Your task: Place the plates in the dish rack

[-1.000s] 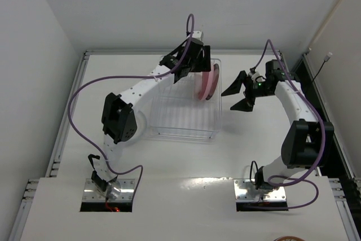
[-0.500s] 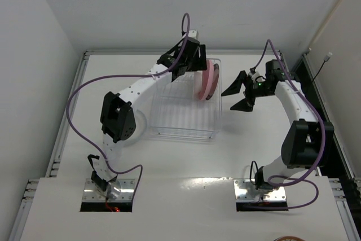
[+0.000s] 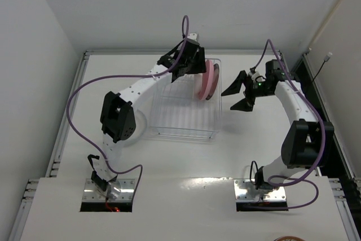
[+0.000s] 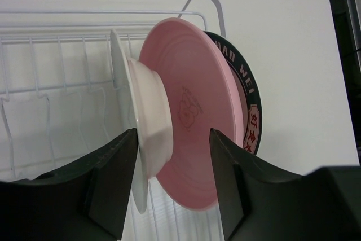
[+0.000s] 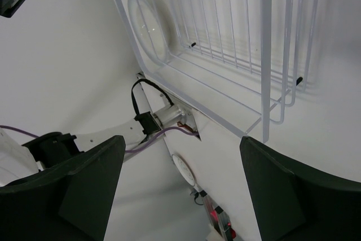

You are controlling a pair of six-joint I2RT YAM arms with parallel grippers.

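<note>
The dish rack (image 3: 186,135) sits at the table's far middle. A pink plate (image 3: 208,80) stands on edge at its right end. In the left wrist view the pink plate (image 4: 192,111) shows its underside, with a dark-rimmed patterned plate (image 4: 249,105) upright behind it and a pale translucent plate (image 4: 121,83) upright to its left. My left gripper (image 3: 194,70) hovers over these plates, its jaws (image 4: 174,139) open and holding nothing. My right gripper (image 3: 234,99) hangs open and empty just right of the rack. A clear glass plate (image 5: 148,23) lies flat on the table just left of the rack.
The rack's white wires (image 5: 265,55) fill the upper right wrist view. The clear plate (image 3: 142,123) lies close to the left arm's elbow. A raised rail (image 3: 84,60) borders the table's left and far sides. A round object (image 3: 290,239) is cut off at the near edge.
My left gripper has hardly moved, and its jaws have narrowed. The plate stays standing in the rack. The right arm has not moved.
</note>
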